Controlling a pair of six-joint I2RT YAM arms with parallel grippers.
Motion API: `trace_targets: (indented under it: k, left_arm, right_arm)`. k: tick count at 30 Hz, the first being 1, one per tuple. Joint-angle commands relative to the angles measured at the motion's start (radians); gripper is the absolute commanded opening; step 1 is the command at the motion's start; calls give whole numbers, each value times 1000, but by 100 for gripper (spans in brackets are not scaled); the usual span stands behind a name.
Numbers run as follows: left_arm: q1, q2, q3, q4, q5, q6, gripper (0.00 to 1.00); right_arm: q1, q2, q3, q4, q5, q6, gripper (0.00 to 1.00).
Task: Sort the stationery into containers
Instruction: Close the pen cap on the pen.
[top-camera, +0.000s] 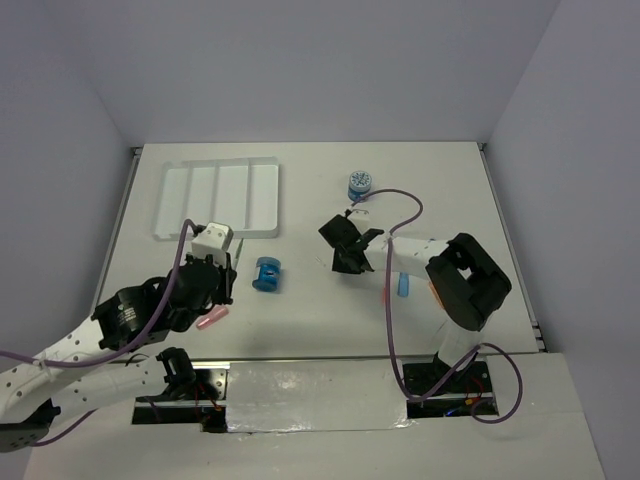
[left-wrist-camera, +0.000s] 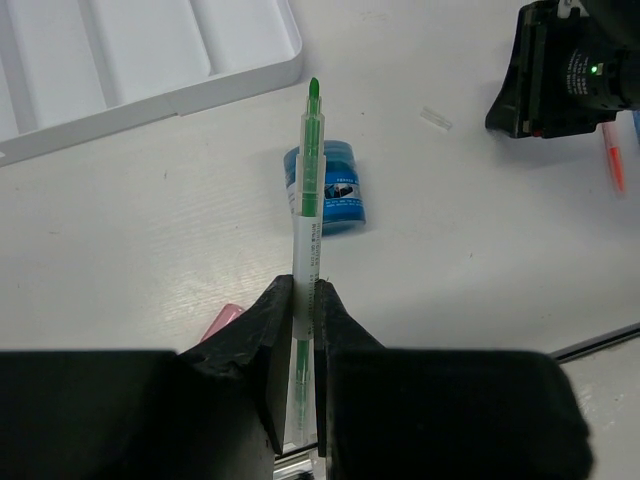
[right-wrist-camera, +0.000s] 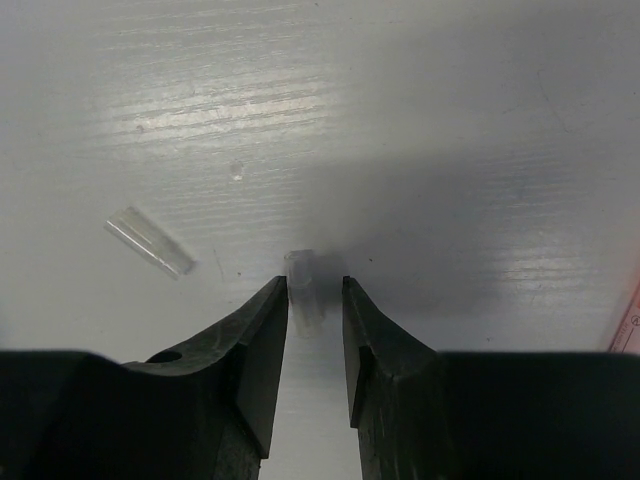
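Clamping a thin pen (left-wrist-camera: 309, 180), white-barrelled, green tip toward 12 o'clock, the left gripper (left-wrist-camera: 303, 292) hangs near a blue jar (left-wrist-camera: 342, 196), tray (left-wrist-camera: 205, 92) at 11 o'clock. Right gripper (right-wrist-camera: 315, 287) stands slightly parted around a clear stub (right-wrist-camera: 302, 268).

Top view high behind, looking down on whole table (top-camera: 470, 180), left wrist raised, facing tray (left-wrist-camera: 200, 93) and jar (left-wrist-camera: 335, 195), both also in top view, right wrist close above table

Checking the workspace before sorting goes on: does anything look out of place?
A small clear tube, perhaps a pen cap, lies loose on the table beside the right gripper; another sits between its open fingertips.
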Motion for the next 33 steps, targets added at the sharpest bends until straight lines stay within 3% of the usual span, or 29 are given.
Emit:
trace_targets:
  k: [1, 4, 10, 15, 21, 25, 29, 33]
  left_arm:
    - [-4, -18, 2, 37, 5, 31, 4]
    - [-4, -10, 2, 40, 6, 32, 4]
    - [-4, -5, 3, 34, 6, 29, 4]
    - [-4, -5, 5, 35, 8, 29, 4]
    - [-4, 38, 42, 15, 42, -72, 0]
    - [-6, 24, -64, 196, 184, -143, 0]
    - [-4, -19, -260, 559, 296, -186, 0]
    - [-4, -42, -359, 794, 388, -204, 0]
  right_arm:
    - [11, 19, 24, -7, 22, 8, 35]
    - [22, 35, 42, -27, 19, 1, 35]
    - [28, 49, 31, -55, 7, -30, 21]
    - [28, 14, -6, -38, -37, -48, 0]
    - [31, -185, -96, 117, -104, -35, 0]
    - [63, -393, -136, 172, 2, 57, 0]
    - [105, -582, -211, 346, 101, 90, 0]
    - [118, -762, -303, 537, 95, 104, 0]
